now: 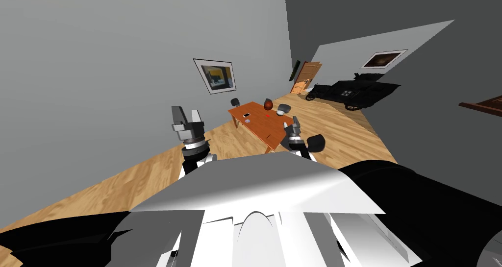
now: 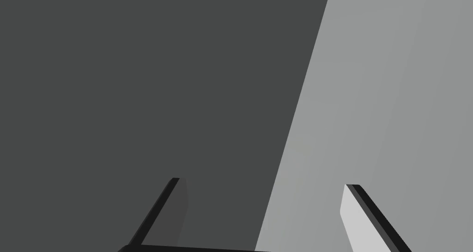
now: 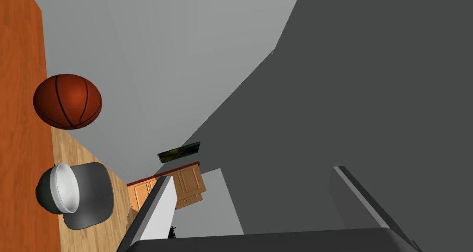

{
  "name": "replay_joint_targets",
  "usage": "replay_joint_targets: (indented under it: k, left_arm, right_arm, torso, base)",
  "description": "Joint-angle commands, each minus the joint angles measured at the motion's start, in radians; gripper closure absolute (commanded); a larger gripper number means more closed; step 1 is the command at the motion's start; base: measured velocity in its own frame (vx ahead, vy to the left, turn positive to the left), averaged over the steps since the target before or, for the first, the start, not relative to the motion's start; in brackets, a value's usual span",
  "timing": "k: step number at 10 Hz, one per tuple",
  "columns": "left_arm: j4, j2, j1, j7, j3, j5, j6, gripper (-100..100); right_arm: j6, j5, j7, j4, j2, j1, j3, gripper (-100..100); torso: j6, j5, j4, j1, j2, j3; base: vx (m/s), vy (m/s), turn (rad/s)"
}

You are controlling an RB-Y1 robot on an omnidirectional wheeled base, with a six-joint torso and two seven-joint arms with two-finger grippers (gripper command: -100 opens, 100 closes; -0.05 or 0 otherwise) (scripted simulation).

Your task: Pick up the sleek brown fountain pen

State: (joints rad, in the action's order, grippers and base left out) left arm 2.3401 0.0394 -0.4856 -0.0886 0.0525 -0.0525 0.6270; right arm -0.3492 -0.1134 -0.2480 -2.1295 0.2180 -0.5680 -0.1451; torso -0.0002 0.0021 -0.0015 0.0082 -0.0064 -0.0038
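Note:
An orange-brown table (image 1: 260, 127) stands ahead of me on the wood floor. Near its middle lies a tiny reddish thing (image 1: 267, 115), too small to identify as the pen. A basketball (image 1: 268, 104) and a white bowl (image 1: 280, 113) stand at the table's far side. My right gripper (image 1: 293, 124) hovers at the table's near right corner. In the right wrist view this gripper (image 3: 254, 173) is open and empty, with the basketball (image 3: 67, 101) and bowl (image 3: 64, 194) off to one side. My left gripper (image 1: 186, 111) is raised left of the table, and in its wrist view it (image 2: 264, 183) is open and empty.
Two small flat objects (image 1: 247, 115) lie on the table's left part. Dark chairs (image 1: 315, 142) (image 1: 236, 102) (image 1: 284, 107) stand around the table. A black vehicle-like shape (image 1: 353, 92) and a wooden door (image 1: 304, 78) are beyond. A grey wall (image 1: 122, 83) runs along the left.

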Motion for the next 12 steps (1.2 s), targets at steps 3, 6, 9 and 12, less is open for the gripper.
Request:
replay_joint_targets:
  k: [3,6,9,12]
  left_arm:
    - [0.0,0.0,0.0,0.0,0.0,0.0,0.0,0]
    - [0.0,0.0,0.0,0.0,0.0,0.0,0.0,0]
    - [0.0,0.0,0.0,0.0,0.0,0.0,0.0,0]
    - [0.0,0.0,0.0,0.0,0.0,0.0,0.0,0]
  right_arm:
    - [0.076,-0.083,-0.05,0.076,0.055,-0.009,-0.074,-100]
    - [0.141,-0.164,-0.1,0.156,0.099,-0.029,-0.138,-100]
    - [0.178,-0.207,-0.127,0.2,0.121,-0.039,-0.17,-100]
    - [0.248,-0.291,-0.183,0.295,0.165,-0.055,-0.232,-100]
  torso:
    - [0.0,-0.001,0.0,-0.004,0.002,0.001]
    - [0.0,0.0,0.0,0.0,0.001,0.0]
    - [0.0,-0.001,0.0,-0.002,0.001,0.001]
    - [0.0,-0.001,0.0,-0.003,0.001,0.001]
  base:
    - [0.07,0.083,0.006]
    - [0.107,0.135,0.005]
    - [0.075,0.09,0.009]
    - [0.096,0.099,0.02]
